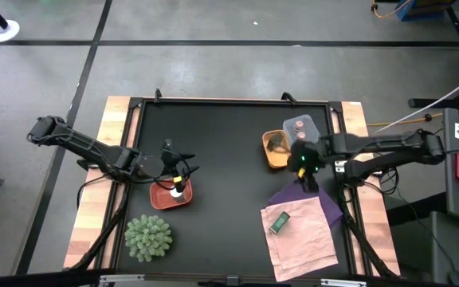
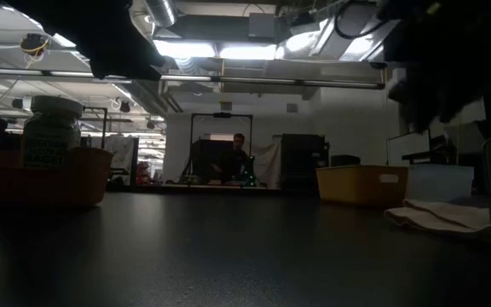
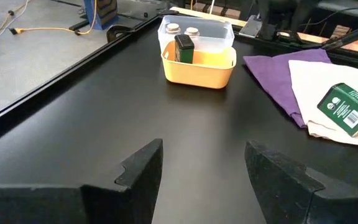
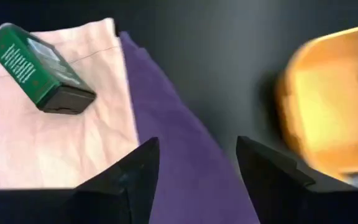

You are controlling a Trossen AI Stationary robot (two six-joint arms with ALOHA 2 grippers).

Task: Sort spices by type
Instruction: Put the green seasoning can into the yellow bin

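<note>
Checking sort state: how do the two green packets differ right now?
The green packet in the orange tray stands upright inside the tray, in front of the two jars in the clear tray. The green packet on the cloth lies flat on the pale cloth, label up, outside any tray. Both are green and boxy; neither is held.

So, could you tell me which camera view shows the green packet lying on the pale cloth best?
The right wrist view: the green packet is in its upper left corner, lying flat on the pale cloth. The left wrist view shows it smaller, the high view as a tiny rectangle. In the low view, I can't identify it.
</note>
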